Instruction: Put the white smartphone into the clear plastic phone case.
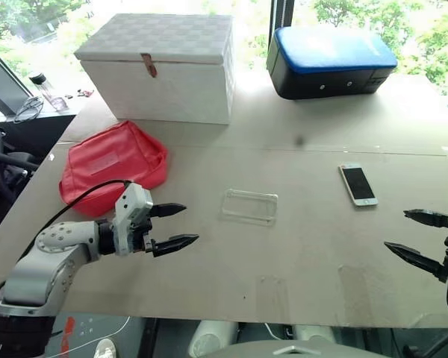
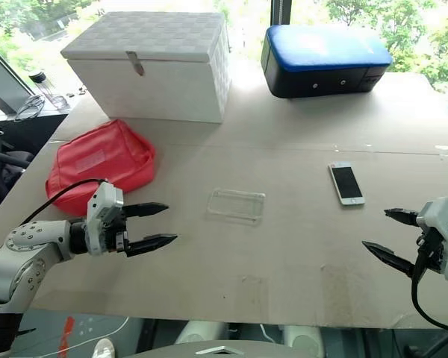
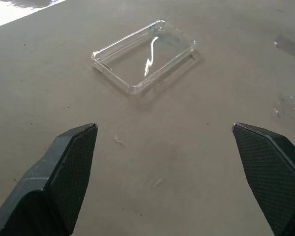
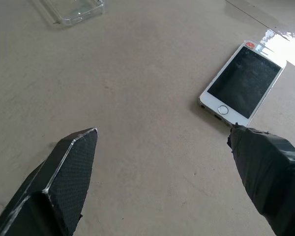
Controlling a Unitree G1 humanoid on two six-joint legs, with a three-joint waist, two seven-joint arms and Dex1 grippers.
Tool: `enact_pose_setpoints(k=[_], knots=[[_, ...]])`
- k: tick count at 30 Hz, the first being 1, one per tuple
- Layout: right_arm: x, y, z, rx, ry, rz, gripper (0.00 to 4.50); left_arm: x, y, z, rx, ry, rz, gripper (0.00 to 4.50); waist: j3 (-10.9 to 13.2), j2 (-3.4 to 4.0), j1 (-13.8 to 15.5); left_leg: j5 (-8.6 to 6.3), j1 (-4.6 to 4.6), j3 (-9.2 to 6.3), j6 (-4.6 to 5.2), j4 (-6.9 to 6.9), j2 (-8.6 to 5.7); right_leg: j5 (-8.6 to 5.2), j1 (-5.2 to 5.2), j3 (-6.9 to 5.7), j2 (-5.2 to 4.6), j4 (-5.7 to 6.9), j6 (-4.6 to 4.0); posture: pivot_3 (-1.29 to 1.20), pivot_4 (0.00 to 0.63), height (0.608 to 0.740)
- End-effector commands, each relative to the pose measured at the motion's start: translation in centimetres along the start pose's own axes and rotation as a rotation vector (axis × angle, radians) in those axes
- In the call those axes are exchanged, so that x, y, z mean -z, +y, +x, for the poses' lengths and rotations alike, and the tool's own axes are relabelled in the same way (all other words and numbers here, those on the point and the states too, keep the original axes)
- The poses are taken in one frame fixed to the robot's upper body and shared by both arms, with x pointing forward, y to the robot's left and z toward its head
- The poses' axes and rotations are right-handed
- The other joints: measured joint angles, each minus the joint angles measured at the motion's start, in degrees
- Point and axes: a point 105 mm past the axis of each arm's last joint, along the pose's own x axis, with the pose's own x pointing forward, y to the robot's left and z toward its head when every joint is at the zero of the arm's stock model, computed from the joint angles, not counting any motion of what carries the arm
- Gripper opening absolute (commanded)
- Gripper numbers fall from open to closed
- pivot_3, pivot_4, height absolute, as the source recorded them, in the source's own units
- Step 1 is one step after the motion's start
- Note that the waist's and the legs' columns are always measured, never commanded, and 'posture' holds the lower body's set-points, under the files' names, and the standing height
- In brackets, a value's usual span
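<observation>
The white smartphone (image 1: 358, 184) lies flat, screen up, on the right part of the beige table (image 1: 306, 253); the right wrist view shows its home button end (image 4: 242, 84) nearest the gripper. The clear plastic phone case (image 1: 249, 206) rests open side up near the table's middle, and it also shows in the left wrist view (image 3: 143, 55). My left gripper (image 1: 178, 225) hovers open to the left of the case, pointing toward it. Low at the right edge, my right gripper (image 1: 411, 233) stands open, short of the phone. Neither holds anything.
A red pouch (image 1: 112, 165) lies behind my left arm. A white lidded box (image 1: 161, 67) and a blue-topped black case (image 1: 328, 60) stand at the table's far side. A cable and small items (image 1: 37, 97) sit off the table's far left corner.
</observation>
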Motion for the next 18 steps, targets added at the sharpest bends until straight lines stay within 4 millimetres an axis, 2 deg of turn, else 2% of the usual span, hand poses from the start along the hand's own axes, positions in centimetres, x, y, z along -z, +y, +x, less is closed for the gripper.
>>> enact_pose_setpoints(k=[1, 3, 4, 7, 9, 13, 16, 18], knots=[[-2.0, 0.8, -0.3, -0.034, -0.097, -0.034, 4.50, -2.1, 0.3, 1.2, 0.003, -0.048, 0.098, 4.47, 0.00, 0.00, 0.01, 0.00, 0.00, 0.00, 0.00, 0.00, 0.00, 0.00, 0.00, 0.00, 0.00, 0.00, 0.01, 0.00, 0.150, 0.740], [-4.7, 2.7, 0.1, -0.137, -0.213, -0.071, 4.50, -4.4, 0.2, 3.2, 0.058, -0.077, 0.159, 4.47, 0.09, 0.05, 0.68, 0.00, 0.02, -0.01, 0.00, 0.03, 0.00, -0.07, 0.09, -0.12, -0.05, 0.01, 0.12, 0.00, 0.150, 0.740], [-5.5, 3.3, 0.2, -0.170, -0.239, -0.085, 4.50, -5.0, 0.0, 3.8, 0.081, -0.075, 0.168, 4.47, 0.11, 0.07, 0.87, 0.00, 0.00, -0.02, 0.01, 0.10, 0.04, -0.12, 0.14, -0.26, -0.07, 0.01, 0.22, 0.00, 0.150, 0.740], [-6.5, 4.8, 0.6, -0.272, -0.252, -0.114, 4.50, -5.1, 0.0, 5.7, 0.122, 0.000, 0.225, 4.47, 0.07, 0.06, 0.67, 0.01, 0.09, 0.00, 0.01, 0.11, 0.05, -0.07, 0.24, -0.24, -0.05, 0.00, 0.29, 0.00, 0.150, 0.740], [-6.9, 5.2, 0.9, -0.299, -0.249, -0.139, 4.50, -4.8, 0.2, 7.4, 0.171, 0.054, 0.241, 4.47, 0.08, 0.05, 0.55, 0.01, 0.03, 0.03, 0.02, 0.11, 0.05, 0.05, 0.23, -0.22, -0.05, -0.06, 0.09, 0.00, 0.150, 0.740], [-7.4, 5.5, 1.4, -0.316, -0.250, -0.165, 4.50, -4.3, 0.8, 10.2, 0.208, 0.099, 0.274, 4.47, 0.11, 0.00, 0.61, 0.09, -0.04, 0.06, 0.17, 0.11, 0.05, 0.16, 0.21, -0.22, -0.05, -0.13, 0.27, 0.00, 0.150, 0.740], [-7.5, 5.9, 1.7, -0.303, -0.240, -0.206, 4.50, -2.8, 1.5, 12.1, 0.215, 0.129, 0.263, 4.47, 0.12, -0.01, 0.65, 0.09, -0.03, 0.03, 0.17, 0.10, 0.05, 0.17, 0.20, -0.24, -0.05, -0.12, 0.29, 0.00, 0.150, 0.740], [-7.5, 6.3, 1.7, -0.297, -0.231, -0.220, 4.50, -0.9, 1.6, 12.9, 0.250, 0.187, 0.290, 3.93, 0.12, -0.01, 0.52, 0.09, -0.04, 0.03, 0.17, 0.10, 0.05, 0.17, 0.19, -0.23, -0.05, -0.10, 0.28, 0.00, 0.150, 0.740]])
